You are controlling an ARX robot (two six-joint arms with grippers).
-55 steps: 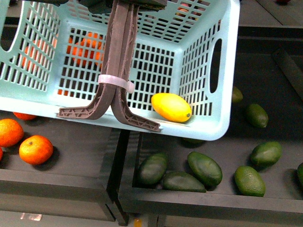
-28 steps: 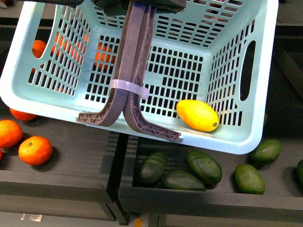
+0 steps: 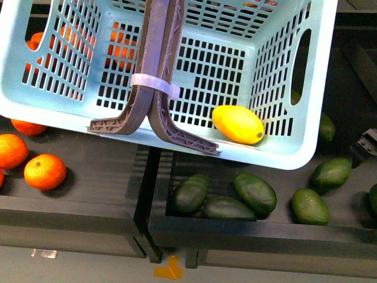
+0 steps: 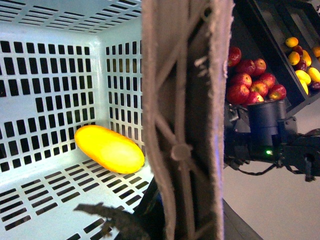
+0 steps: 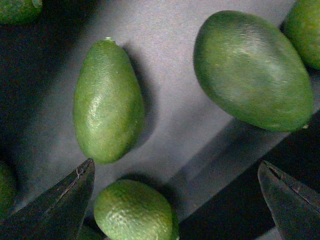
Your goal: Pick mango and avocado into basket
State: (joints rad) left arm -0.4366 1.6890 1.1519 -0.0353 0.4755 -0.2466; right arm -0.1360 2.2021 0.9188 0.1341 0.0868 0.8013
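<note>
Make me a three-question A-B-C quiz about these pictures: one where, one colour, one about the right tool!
1. Where is the mango? A) in the basket B) on a plate C) under the basket
2. What colour is the basket? A) red B) light teal C) black
3. How is the right tool? A) shut on the mango B) shut, empty C) open
Answers: 1 A, it lies on the basket's floor. 2 B, its perforated walls are light teal. 3 C, its fingers stand wide apart.

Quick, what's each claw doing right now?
Left gripper: jaws out of sight, apparently closed on the basket handles, which fill its wrist view.
Right gripper: open and empty, above avocados.
</note>
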